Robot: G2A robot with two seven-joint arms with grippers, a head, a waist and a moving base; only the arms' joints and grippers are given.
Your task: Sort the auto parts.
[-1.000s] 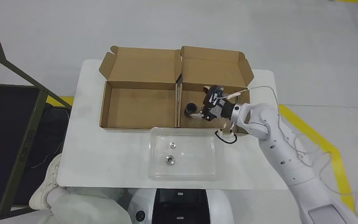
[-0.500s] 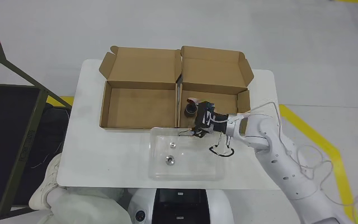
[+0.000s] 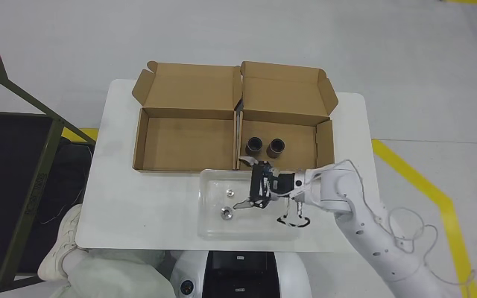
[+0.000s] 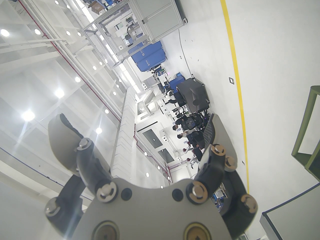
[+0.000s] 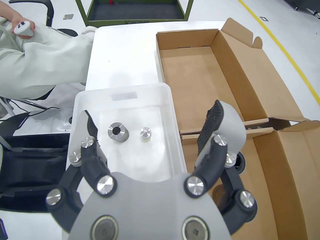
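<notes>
Two metal parts lie in the clear tray [image 3: 205,223]: a bored bushing [image 5: 118,132] [image 3: 226,213] and a smaller round piece [image 5: 145,132] [image 3: 230,192]. My right gripper [image 5: 151,116] [image 3: 246,183] hangs open over the tray's right half, just short of both parts, with nothing between its fingers. Two black cylindrical parts [image 3: 254,144] [image 3: 277,146] stand in the right cardboard box [image 3: 322,141]; one of them [image 5: 240,162] peeks out behind a right finger. The left cardboard box [image 3: 186,145] [image 5: 207,76] has nothing in it. My left gripper [image 4: 137,126] is open and points roughly level out into the room.
The two open boxes stand side by side behind the tray, lids folded back. A green metal cart [image 5: 136,8] stands beyond the table's left end. Bare white tabletop [image 3: 119,186] lies left of the tray.
The right gripper has left the right box, where a second black part now stands, and moved down over the clear tray with its fingers open.
</notes>
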